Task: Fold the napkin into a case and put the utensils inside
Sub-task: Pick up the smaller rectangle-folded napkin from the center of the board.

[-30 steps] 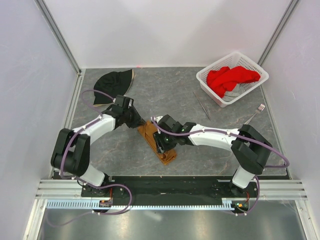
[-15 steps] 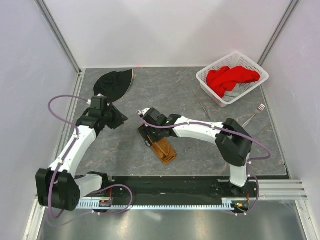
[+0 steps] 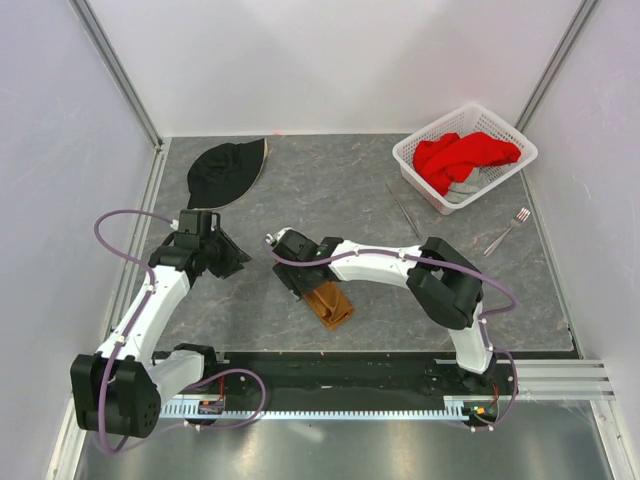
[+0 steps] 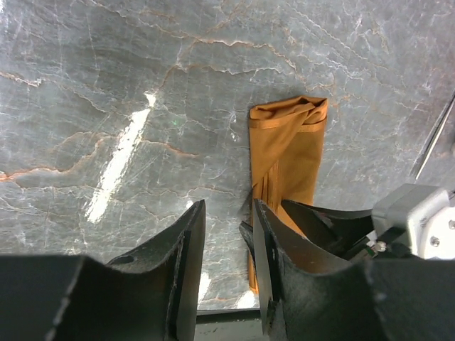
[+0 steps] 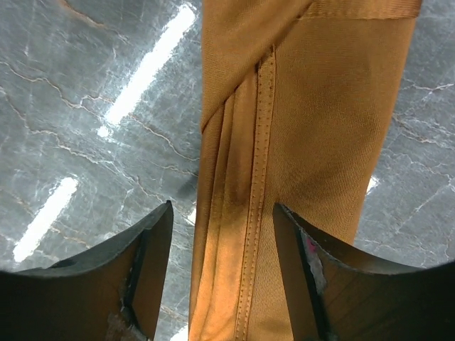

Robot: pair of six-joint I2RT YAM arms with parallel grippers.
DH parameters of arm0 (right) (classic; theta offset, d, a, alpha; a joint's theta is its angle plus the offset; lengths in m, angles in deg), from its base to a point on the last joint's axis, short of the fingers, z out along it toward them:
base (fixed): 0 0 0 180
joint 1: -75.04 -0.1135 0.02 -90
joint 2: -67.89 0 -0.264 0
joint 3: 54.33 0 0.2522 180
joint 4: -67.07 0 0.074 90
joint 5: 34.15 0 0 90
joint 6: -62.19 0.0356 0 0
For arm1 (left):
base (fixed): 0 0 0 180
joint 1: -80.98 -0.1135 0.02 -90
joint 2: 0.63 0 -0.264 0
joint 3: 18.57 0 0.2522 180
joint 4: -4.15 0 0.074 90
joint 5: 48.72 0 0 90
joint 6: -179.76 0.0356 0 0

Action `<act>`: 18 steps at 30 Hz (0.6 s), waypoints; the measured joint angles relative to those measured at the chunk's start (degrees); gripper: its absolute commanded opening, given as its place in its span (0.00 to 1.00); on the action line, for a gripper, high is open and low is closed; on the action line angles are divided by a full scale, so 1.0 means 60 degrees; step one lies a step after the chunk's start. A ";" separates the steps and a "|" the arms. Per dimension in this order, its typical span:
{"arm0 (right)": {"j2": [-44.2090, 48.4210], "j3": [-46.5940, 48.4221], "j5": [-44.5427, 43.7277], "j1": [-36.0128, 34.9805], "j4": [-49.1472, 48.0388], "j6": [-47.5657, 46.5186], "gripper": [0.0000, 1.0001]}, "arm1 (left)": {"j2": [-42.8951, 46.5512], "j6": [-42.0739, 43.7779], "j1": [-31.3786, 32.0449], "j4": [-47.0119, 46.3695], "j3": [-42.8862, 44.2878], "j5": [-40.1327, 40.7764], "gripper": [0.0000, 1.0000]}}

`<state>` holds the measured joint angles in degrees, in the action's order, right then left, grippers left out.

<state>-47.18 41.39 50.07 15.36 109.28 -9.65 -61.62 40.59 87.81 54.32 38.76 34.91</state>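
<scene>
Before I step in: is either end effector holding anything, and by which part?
Nothing is held. Right end effector straddles the folded napkin, open; left end effector open, empty.

Napkin folded narrow, utensils lying apart from it.
The shiny orange-brown napkin (image 3: 331, 305) lies flat at the front middle as a narrow oblong, its stitched hems showing. The silver fork (image 3: 508, 231) and thin grey knife (image 3: 403, 210) lie further back, to the right.

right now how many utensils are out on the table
2. The fork lies at the right edge, below the basket; the knife lies just left of the basket. Any inside the folded napkin would be hidden.
</scene>
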 measured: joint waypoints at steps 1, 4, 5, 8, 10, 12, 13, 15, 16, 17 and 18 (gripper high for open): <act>-0.0058 0.0044 -0.0131 -0.0058 0.0015 0.0004 0.63 | 0.0004 0.0000 0.0000 0.0000 -0.0022 -0.0007 0.40; -0.0266 0.0215 -0.0630 -0.0321 0.0149 0.0022 0.59 | 0.0015 0.0000 -0.0004 0.0004 -0.0062 -0.0015 0.40; -0.0321 0.0280 -0.0849 -0.0426 0.0211 0.0044 0.57 | 0.0015 0.0004 -0.0004 0.0004 -0.0073 -0.0015 0.40; -0.0470 0.0430 -0.1453 -0.0667 0.0364 0.0120 0.52 | 0.0018 0.0004 -0.0022 0.0022 -0.0080 -0.0018 0.40; -0.0532 0.0499 -0.1810 -0.0787 0.0426 0.0237 0.49 | 0.0029 0.0004 -0.0066 0.0025 -0.0080 -0.0026 0.40; -0.0601 0.0583 -0.2157 -0.0907 0.0532 0.0382 0.43 | 0.0062 0.0007 -0.0106 0.0036 -0.0087 -0.0029 0.40; -0.0641 0.0641 -0.2306 -0.0958 0.0590 0.0444 0.40 | 0.0095 0.0007 -0.0120 0.0051 -0.0095 -0.0029 0.40; -0.0710 0.0736 -0.2608 -0.1035 0.0707 0.0517 0.29 | 0.0175 0.0007 -0.0146 0.0058 -0.0113 -0.0029 0.40; -0.0765 0.0801 -0.2779 -0.1064 0.0809 0.0565 0.25 | 0.0229 0.0007 -0.0164 0.0062 -0.0124 -0.0026 0.40; -0.0801 0.0849 -0.2900 -0.1078 0.0874 0.0586 0.17 | 0.0262 0.0011 -0.0175 0.0062 -0.0135 -0.0026 0.40; -0.0827 0.0911 -0.3027 -0.1086 0.0973 0.0597 0.13 | 0.0288 0.0011 -0.0193 0.0066 -0.0138 -0.0026 0.40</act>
<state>-52.14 46.85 31.91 8.84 115.11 -6.07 -59.89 40.65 86.65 54.71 37.93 34.76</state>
